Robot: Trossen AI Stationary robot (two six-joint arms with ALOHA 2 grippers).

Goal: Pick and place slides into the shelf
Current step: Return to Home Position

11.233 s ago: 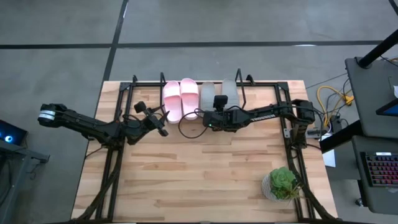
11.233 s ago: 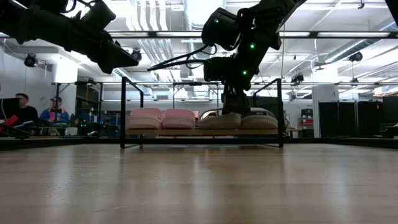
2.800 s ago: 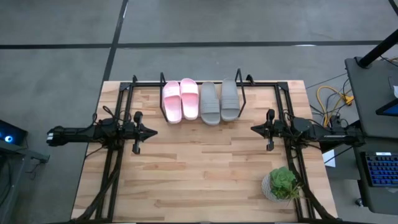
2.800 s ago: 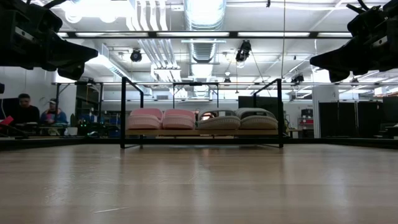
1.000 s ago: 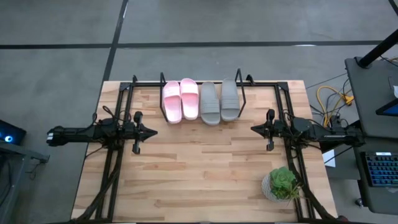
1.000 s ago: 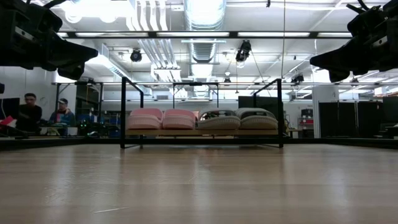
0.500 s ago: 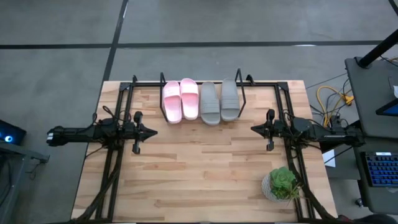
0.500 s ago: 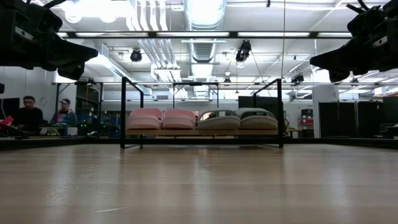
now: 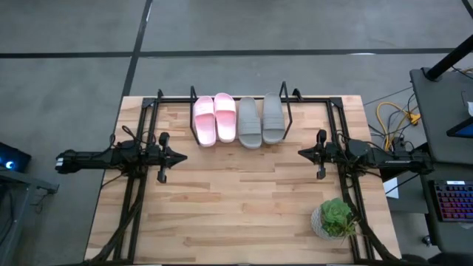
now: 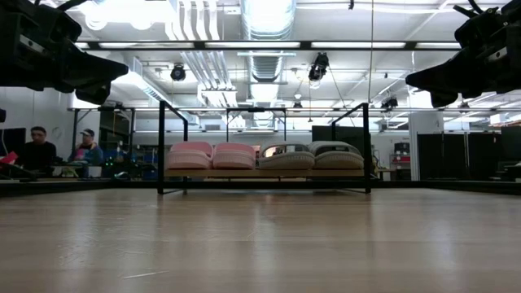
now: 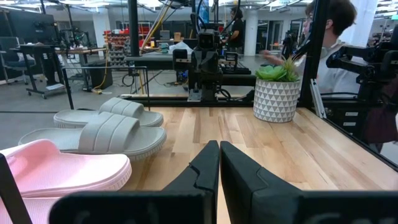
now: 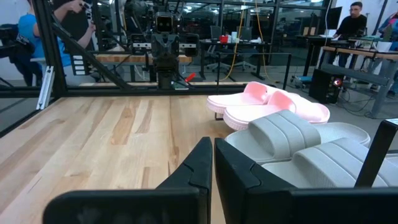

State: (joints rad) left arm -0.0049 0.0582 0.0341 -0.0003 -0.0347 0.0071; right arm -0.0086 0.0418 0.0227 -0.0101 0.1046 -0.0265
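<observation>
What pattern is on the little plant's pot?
The pot is white with a triangle pattern, seen best in the left wrist view.

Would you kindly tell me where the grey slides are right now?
In the high view, the grey slides lie side by side on the shelf at the table's far edge, just right of the pink slides.

Grey concrete floor (image 9: 295, 29) with dark seams lies all round the table (image 9: 244, 214). Behind the right claw (image 9: 299, 153), off the table's edge, stands a black desk (image 9: 443, 96) with a keyboard (image 9: 452, 201) and yellow cables (image 9: 392, 114). Ceiling ducts (image 10: 198, 69) and bright lights (image 10: 122, 11) run high over both claws; out to the side of the left claw (image 9: 185, 156), two people (image 10: 37, 148) sit.
</observation>
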